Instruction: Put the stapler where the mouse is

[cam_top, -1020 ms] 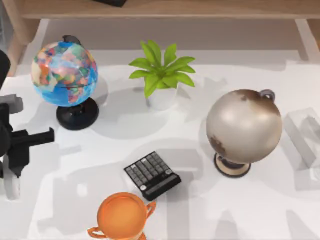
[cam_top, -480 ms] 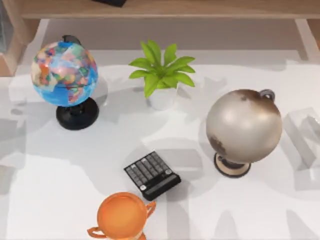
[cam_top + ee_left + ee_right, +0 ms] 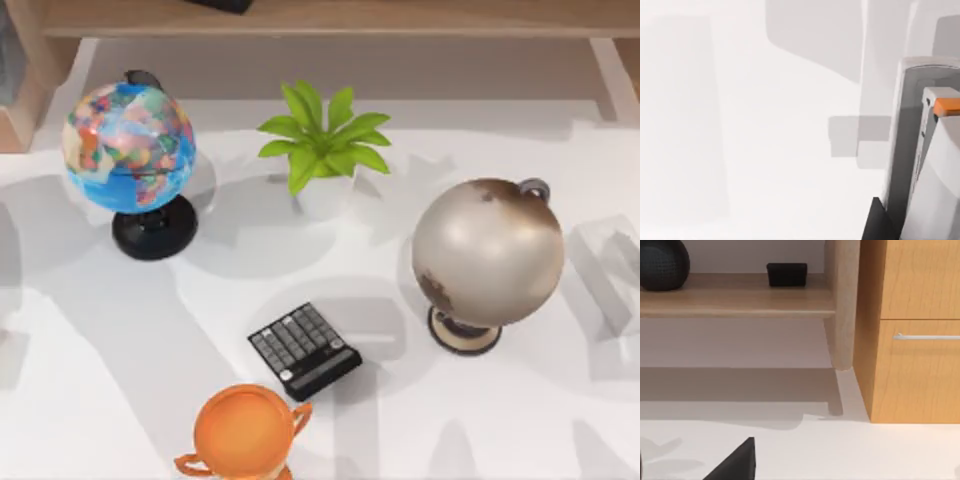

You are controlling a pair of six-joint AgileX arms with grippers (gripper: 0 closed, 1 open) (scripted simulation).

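Observation:
In the left wrist view a white and grey stapler (image 3: 925,165) with an orange tab is held in my left gripper above the white table, very close to the camera. My left gripper's black finger (image 3: 879,221) shows as a tip right beside it. In the right wrist view my right gripper's black finger (image 3: 735,462) hangs low over the table and faces a wooden shelf (image 3: 735,302). A small black block (image 3: 786,274) and a dark rounded object (image 3: 662,262) sit on the shelf. I cannot tell which of them is the mouse.
In the top view the table holds a blue globe (image 3: 128,150), a potted plant (image 3: 322,150), a grey-brown globe (image 3: 487,255), a black calculator (image 3: 304,350), an orange cup (image 3: 243,432) and a pale white shape (image 3: 605,275). A wooden drawer cabinet (image 3: 915,340) stands beside the shelf.
My left arm stood at the top view's left edge a second ago and has since moved out past that edge. The shadows on the left of the table have shifted. The objects have stayed put.

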